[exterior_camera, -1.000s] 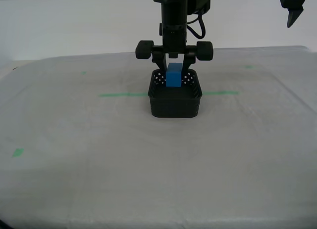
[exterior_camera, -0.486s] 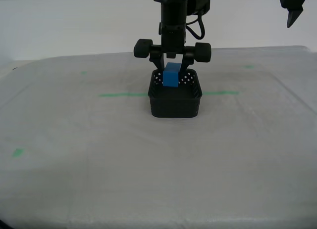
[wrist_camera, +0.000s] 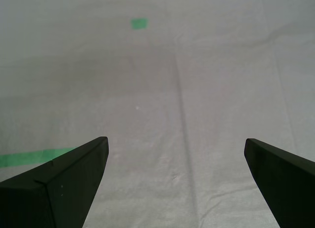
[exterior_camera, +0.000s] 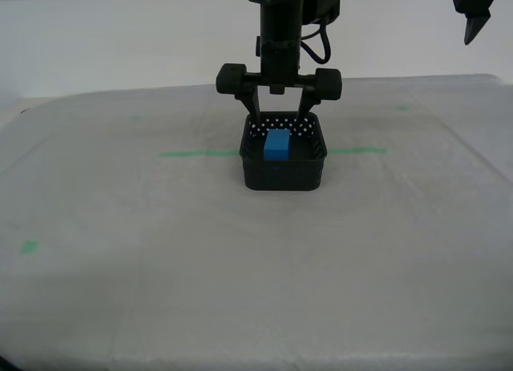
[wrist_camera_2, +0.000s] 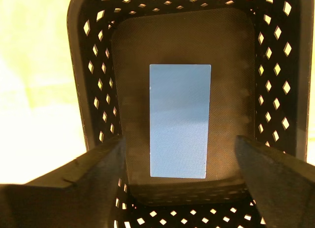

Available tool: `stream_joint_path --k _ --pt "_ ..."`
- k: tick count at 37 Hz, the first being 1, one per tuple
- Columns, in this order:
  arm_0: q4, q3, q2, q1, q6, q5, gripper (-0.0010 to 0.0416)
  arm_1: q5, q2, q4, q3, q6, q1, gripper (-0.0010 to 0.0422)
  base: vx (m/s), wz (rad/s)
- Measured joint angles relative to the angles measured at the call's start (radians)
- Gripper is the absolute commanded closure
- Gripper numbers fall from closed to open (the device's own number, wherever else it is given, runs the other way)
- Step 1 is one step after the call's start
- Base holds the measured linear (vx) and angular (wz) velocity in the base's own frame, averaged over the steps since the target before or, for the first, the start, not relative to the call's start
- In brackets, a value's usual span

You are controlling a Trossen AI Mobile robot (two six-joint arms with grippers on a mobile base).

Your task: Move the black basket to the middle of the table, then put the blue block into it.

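No readable text, label, brand or number anywhere; only plain green tape marks [exterior_camera: 29,246] on the table [exterior_camera: 160,267].

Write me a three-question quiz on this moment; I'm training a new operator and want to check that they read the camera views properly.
1. True or false: the blue block lies inside the black basket.
2. Which claw hangs over the basket: A) my first claw, B) my second claw?
3. Fill in: the fingers of my second claw stand ____ of the block, not touching it.

Key: 1 true. 2 B; the second wrist view looks down into the basket, while the first sees only the table and green tape. 3 clear; the jaws stand wide apart.
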Motion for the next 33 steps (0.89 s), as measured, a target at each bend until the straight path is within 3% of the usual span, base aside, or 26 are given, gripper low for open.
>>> stream_joint_path --k 6,10,17,33 --pt "0.000 0.000 0.000 0.001 0.000 0.000 0.0019 0.000 -0.001 -0.001 0.000 0.011 -0.001 0.0003 0.000 0.000" --pt "0.000 0.000 0.000 0.000 0.000 0.000 0.0018 0.000 -0.001 -0.001 0.000 0.018 -0.001 0.0027 0.000 0.000" --pt "0.000 0.000 0.000 0.001 0.000 0.000 0.0019 0.006 -0.001 -0.001 0.000 0.026 -0.001 0.0015 0.000 0.000" --pt "0.000 0.000 0.000 0.001 0.000 0.000 0.0019 -0.001 -0.065 0.005 0.000 0.164 0.008 0.0012 0.000 0.000"
